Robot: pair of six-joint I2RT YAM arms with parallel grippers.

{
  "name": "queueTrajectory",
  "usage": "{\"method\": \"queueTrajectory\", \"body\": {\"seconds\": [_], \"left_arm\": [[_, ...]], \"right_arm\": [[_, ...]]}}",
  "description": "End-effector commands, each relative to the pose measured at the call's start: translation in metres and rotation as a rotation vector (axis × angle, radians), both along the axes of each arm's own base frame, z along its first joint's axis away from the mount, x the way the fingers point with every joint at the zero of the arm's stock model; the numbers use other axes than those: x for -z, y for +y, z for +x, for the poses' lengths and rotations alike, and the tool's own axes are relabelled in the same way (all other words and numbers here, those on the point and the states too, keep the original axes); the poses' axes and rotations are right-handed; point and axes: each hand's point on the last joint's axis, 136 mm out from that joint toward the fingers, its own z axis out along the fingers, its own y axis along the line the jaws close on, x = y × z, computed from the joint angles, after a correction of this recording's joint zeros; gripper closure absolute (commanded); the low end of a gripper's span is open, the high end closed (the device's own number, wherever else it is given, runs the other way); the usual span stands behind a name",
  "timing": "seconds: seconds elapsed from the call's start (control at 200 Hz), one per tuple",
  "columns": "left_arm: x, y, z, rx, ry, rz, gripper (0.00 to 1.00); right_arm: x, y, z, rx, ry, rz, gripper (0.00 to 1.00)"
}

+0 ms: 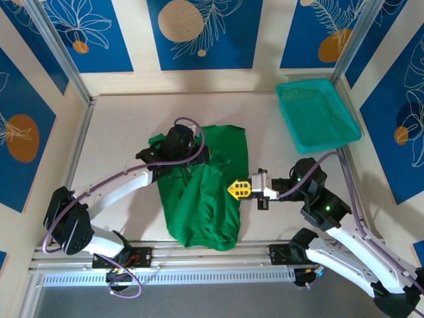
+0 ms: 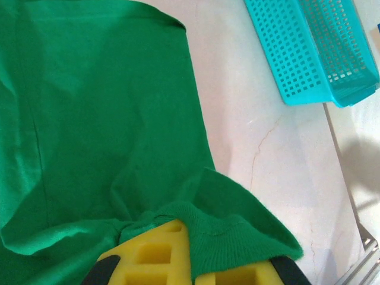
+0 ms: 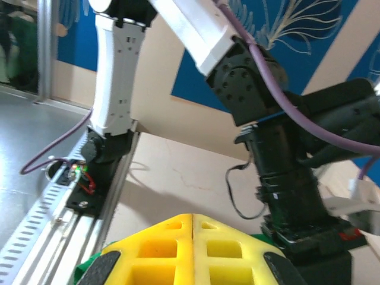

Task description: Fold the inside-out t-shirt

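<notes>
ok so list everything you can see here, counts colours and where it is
inside-out t-shirt: one, bright green, crumpled at the table's centre
mesh basket: one, teal, far right corner of the table
table: one, pale beige, under everything
wall panels: several, blue with white leaves and orange circles, around the table
metal rail: one, silver, along the near edge
left arm: one, white and black, reaching over the shirt's upper left
right arm: one, white and black, reaching in from the right
left gripper: one, yellow fingers, shut on the shirt's ribbed collar
right gripper: one, yellow fingers, shut, at the shirt's right edge
</notes>
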Motion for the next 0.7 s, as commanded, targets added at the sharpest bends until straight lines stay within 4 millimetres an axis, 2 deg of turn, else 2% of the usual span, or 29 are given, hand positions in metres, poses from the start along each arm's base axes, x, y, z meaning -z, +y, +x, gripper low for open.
{"method": "queueTrajectory", "body": {"seconds": [0.0, 0.04, 0.09, 0.11, 0.175, 0.215, 0.24, 0.295, 0.445, 0.535, 0.695], "left_arm": [[-0.017, -0.006, 0.004, 0.017, -0.015, -0.047, 1.00], [-0.019, -0.005, 0.003, 0.015, -0.022, -0.045, 1.00], [-0.021, -0.003, 0.003, 0.011, -0.032, -0.046, 1.00], [-0.021, -0.003, 0.003, 0.013, -0.036, -0.047, 1.00], [-0.024, -0.003, 0.001, 0.022, -0.039, -0.052, 1.00], [-0.025, -0.004, -0.001, 0.030, -0.029, -0.059, 1.00], [-0.025, -0.005, -0.002, 0.037, -0.023, -0.064, 1.00], [-0.025, -0.007, -0.006, 0.049, -0.011, -0.078, 1.00], [-0.022, -0.011, -0.010, 0.074, 0.011, -0.095, 1.00], [-0.021, -0.012, -0.013, 0.077, 0.022, -0.100, 1.00], [-0.019, -0.015, -0.017, 0.099, 0.047, -0.116, 1.00]], "right_arm": [[0.014, 0.007, -0.006, -0.053, 0.068, -0.033, 1.00], [0.020, 0.009, 0.004, -0.004, 0.087, -0.043, 1.00], [0.029, 0.009, 0.029, 0.140, 0.134, -0.049, 1.00], [0.032, 0.007, 0.041, 0.209, 0.165, -0.041, 0.92], [0.051, -0.005, 0.086, 0.478, 0.319, 0.005, 0.54], [0.067, -0.021, 0.111, 0.661, 0.459, 0.042, 0.38], [0.081, -0.034, 0.124, 0.778, 0.566, 0.064, 0.34], [0.105, -0.055, 0.138, 0.933, 0.764, 0.098, 0.33], [0.148, -0.066, 0.138, 0.932, 1.125, 0.037, 0.26], [0.157, -0.059, 0.138, 0.869, 1.280, 0.014, 0.26], [0.168, -0.039, 0.147, 0.809, 1.406, -0.036, 0.26]]}}
